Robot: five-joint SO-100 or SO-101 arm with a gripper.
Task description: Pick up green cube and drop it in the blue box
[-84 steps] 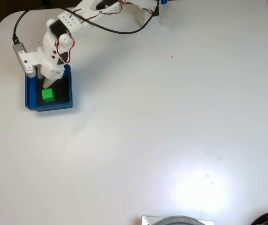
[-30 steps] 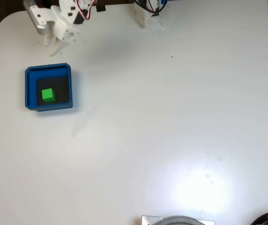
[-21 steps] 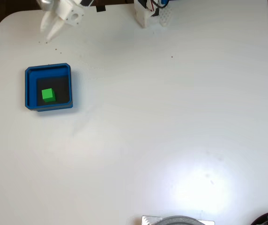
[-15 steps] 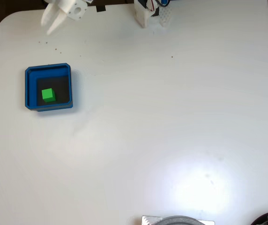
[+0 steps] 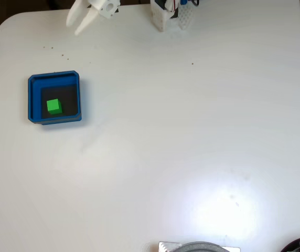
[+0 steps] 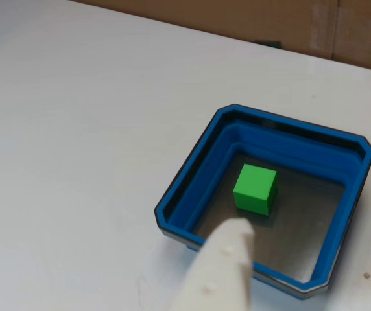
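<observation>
— Where the table's far edge runs along the top of the fixed view, what do you see of the arm?

— I see the gripper [image 5: 77, 27] there, well apart from the blue box [image 5: 33, 100], its two white fingers [image 5: 74, 16] slanting down and to the left with a gap between the tips. They are spread and hold nothing. The arm's white base [image 5: 167, 14] stands further right along the same edge.

— And the green cube?

— I see the green cube [image 5: 54, 106] flat on the dark floor of the blue box, clear of all four walls. In the other view, one pale finger [image 6: 221, 272] rises from the bottom edge, crossing the box's near rim [image 6: 179, 217], with the cube [image 6: 255, 188] beyond it.

— Anything else?

— A few dark specks [image 5: 55, 51] on the white table [image 5: 192, 147].
</observation>
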